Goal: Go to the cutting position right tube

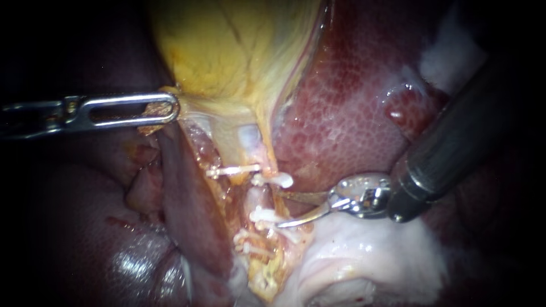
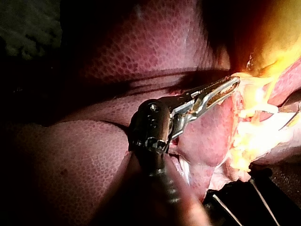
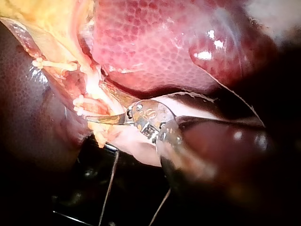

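While the liver fills most of the endoscope view as a mottled dark red mass, the gallbladder hangs yellow over its middle and narrows downward into a stalk. My left instrument comes in level from the left. Its slotted jaws are closed on the gallbladder edge just where the narrowing starts, drawing that tissue sideways. My right instrument enters from the upper right. Its two thin curved blades stand apart with nothing between them, the tips just beside the right tube. That tube is the pale strand running down from the stalk, nearest the blades. It carries an upper clip and a lower clip, with a short bare stretch between them.

As I judge it, the step in hand is nearly done: the blades are level with the bare stretch but do not yet straddle it. To finish well, I would ease the open blades forward so that one passes on each side of the tube, midway between the two clips and touching neither. The blades should cross the tube squarely, with both tips showing beyond it, so that nothing behind is caught. The left instrument's pull should be steady, so the tube is taut and apart from the liver.
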You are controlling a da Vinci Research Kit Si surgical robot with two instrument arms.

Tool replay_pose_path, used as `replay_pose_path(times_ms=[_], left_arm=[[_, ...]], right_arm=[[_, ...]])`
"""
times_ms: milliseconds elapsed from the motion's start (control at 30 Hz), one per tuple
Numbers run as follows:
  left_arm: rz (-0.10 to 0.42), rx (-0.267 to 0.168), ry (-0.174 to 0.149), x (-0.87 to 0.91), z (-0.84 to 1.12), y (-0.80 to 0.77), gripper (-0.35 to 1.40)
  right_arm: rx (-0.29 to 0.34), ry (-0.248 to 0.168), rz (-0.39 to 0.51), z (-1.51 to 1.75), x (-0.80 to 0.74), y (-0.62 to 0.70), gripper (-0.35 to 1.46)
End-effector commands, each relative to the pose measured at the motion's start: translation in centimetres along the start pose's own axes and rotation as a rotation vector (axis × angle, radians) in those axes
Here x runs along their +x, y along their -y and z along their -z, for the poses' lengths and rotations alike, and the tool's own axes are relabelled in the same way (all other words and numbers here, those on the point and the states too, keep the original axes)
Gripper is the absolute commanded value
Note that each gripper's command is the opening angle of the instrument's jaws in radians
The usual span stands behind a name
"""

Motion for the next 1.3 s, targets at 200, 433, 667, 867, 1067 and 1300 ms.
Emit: replay_pose_path(times_ms=[200, 433, 667, 867, 1067, 1300], left_arm=[[0.0, 0.001, 0.0, 0.0, 0.0, 0.0, -0.35], [0.0, 0.0, 0.0, 0.0, 0.0, 0.0, -0.35], [0.001, -0.001, 0.001, -0.01, -0.03, 0.01, -0.35], [0.001, 0.0, 0.001, -0.01, -0.12, -0.01, -0.35], [0.001, -0.001, 0.002, -0.02, -0.15, -0.04, -0.35], [0.001, 0.004, 0.004, -0.02, -0.24, -0.07, -0.35]], right_arm=[[-0.014, 0.003, 0.0, -0.09, -0.02, -0.08, 1.42], [-0.028, -0.001, 0.003, -0.36, -0.03, -0.09, 1.42], [-0.006, 0.003, 0.009, -0.64, -0.06, -0.07, 1.42], [0.021, -0.024, 0.005, -0.64, -0.04, -0.04, 1.43], [0.084, -0.045, 0.002, -0.68, 0.0, -0.01, 1.42], [0.139, -0.051, 0.008, -0.76, 0.1, 0.01, 1.4]])
